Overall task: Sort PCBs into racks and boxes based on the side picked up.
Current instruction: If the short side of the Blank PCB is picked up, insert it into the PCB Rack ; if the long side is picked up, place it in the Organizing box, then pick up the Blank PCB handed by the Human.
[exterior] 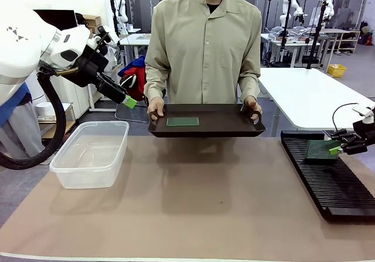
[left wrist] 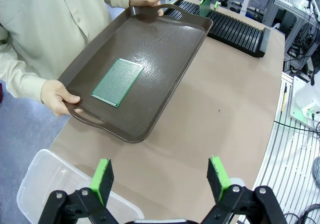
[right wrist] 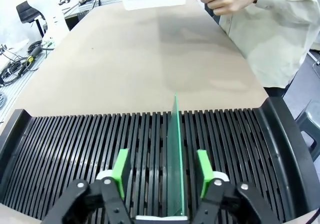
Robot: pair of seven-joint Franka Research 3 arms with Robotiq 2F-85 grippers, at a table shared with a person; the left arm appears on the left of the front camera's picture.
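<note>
A person holds a dark brown tray [exterior: 246,127] at the far side of the table. One green PCB [exterior: 182,121] lies flat on it and also shows as the PCB [left wrist: 117,82] in the left wrist view. My left gripper [exterior: 129,102] hangs open in the air left of the tray and above the clear box [exterior: 91,153]; between its fingers [left wrist: 160,179] there is nothing. A second PCB [right wrist: 175,149] stands on edge in a slot of the black rack [right wrist: 75,149]. My right gripper [right wrist: 162,173] is open around it, with both pads off the board.
The rack [exterior: 331,183] runs along the table's right side, and the second PCB [exterior: 319,152] stands near its far end. The box sits at the left edge. Brown table surface [exterior: 199,203] lies open between box and rack. The person's hands grip both tray handles.
</note>
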